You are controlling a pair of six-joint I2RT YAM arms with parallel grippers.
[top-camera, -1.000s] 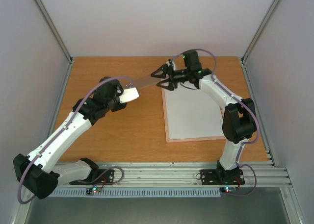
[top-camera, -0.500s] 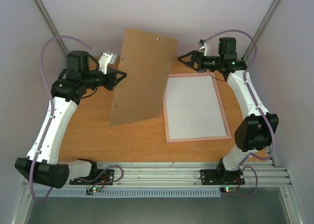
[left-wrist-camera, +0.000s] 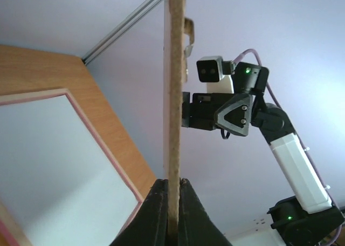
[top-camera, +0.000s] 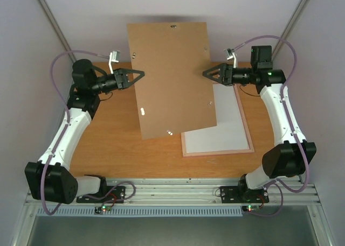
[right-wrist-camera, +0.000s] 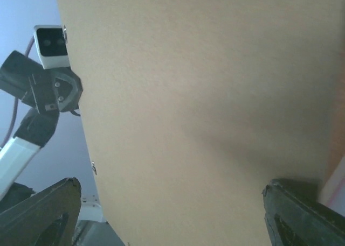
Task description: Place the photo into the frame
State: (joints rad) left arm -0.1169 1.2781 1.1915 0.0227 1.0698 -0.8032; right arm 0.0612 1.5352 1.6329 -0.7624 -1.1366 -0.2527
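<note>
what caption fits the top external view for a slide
The left gripper holds the backing board raised above the frame, right gripper open at its opposite edge

White-shelled, black-jointed robot arms
Lilac cables [top-camera: 59, 60] are trailing along the left arm [top-camera: 64, 135] and the right arm [top-camera: 281, 114]; a green light [left-wrist-camera: 246, 71] is glowing on the right wrist.

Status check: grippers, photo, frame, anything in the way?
Left gripper shut on backing board, held up over the table. Right gripper open by its other edge. Frame flat on table, partly hidden behind board. Photo not visible.
</note>
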